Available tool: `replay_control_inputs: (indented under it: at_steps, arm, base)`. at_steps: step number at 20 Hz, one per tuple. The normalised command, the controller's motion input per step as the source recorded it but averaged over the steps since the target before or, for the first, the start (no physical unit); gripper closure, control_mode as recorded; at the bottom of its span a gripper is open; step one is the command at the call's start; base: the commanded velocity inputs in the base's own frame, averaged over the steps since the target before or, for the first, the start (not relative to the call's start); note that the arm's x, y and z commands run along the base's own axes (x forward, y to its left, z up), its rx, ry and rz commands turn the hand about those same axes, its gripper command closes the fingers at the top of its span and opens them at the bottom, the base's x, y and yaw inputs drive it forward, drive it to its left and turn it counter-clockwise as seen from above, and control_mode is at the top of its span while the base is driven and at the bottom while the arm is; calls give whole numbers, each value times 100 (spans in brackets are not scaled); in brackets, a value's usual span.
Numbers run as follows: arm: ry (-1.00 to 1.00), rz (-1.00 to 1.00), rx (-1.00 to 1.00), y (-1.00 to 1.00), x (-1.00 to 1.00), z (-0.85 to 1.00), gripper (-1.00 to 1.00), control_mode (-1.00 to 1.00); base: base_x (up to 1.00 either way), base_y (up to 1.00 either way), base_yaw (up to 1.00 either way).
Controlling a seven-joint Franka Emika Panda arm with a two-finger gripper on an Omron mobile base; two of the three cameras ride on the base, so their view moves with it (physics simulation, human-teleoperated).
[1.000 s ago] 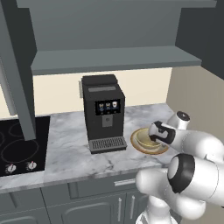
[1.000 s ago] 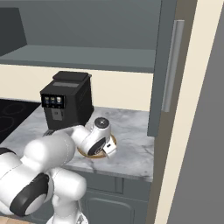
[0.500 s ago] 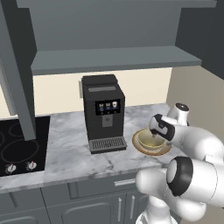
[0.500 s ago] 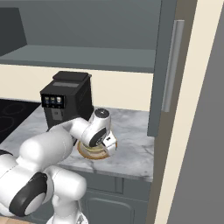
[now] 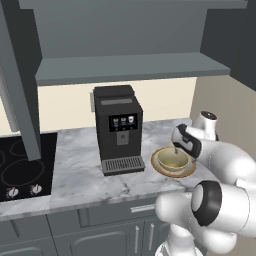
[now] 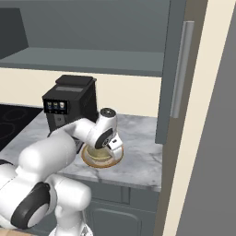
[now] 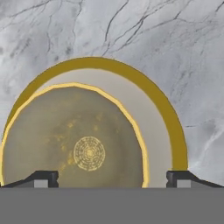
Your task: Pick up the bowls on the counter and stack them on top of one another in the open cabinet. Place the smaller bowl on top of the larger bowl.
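Dark fingertips of my claw (image 7: 112, 178) stand wide apart, gripping nothing, raised above the small deep olive-tan bowl (image 7: 74, 142). It sits nested in the wide shallow tan-rimmed bowl (image 7: 168, 118) on the white marble counter (image 7: 175, 48), so the stack awaits lifting into the dark grey open cabinet (image 5: 130, 67).

My arm (image 5: 225, 165) consists of glossy white rounded segments joined by dark grey circular joints; my gripper (image 7: 112, 177) carries two small dark finger tips.
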Motion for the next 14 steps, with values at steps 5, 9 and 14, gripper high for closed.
replay_control_inputs:
  at_steps: [5, 9, 14]
  arm:
    - [0, 0, 0, -13, -21, 12, -100, -100]
    - [0, 0, 0, -17, -34, 3, -100, -100]
    - [-6, 0, 4, -18, -49, 0, -100, -100]
  base:
    - [0, 0, 0]
    - [0, 0, 0]
    - [0, 0, 0]
